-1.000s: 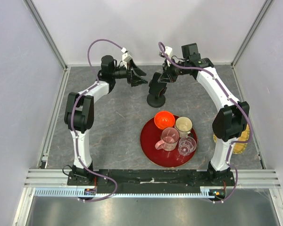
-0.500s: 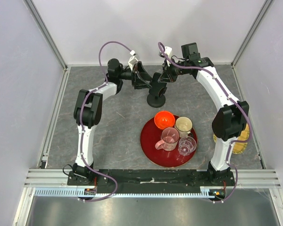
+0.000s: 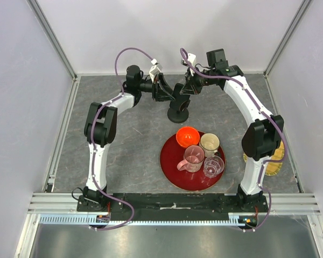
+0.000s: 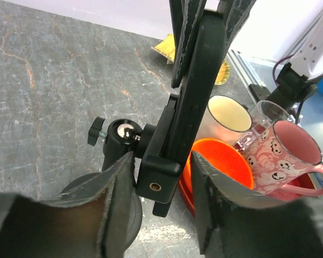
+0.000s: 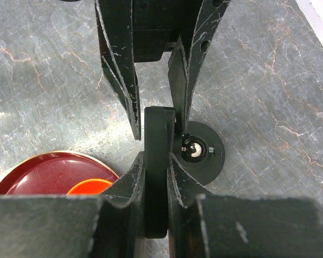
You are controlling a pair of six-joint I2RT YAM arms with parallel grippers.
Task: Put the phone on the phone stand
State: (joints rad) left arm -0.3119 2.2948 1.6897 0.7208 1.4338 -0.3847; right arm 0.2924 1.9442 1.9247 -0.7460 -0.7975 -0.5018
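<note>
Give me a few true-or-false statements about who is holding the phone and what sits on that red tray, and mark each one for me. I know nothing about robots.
1. The right gripper is shut on the phone. True.
2. The left gripper is squeezing the phone too. False: its fingers stand open, one on each side of the cradle of the phone stand.
3. The phone lies flat on the table. False: it is held up on edge at the stand's cradle.
4. The orange bowl sits on the red tray. True.
5. The pink mug stands alone on the bare table. False: it is on the tray with the bowl and two other cups.
</note>
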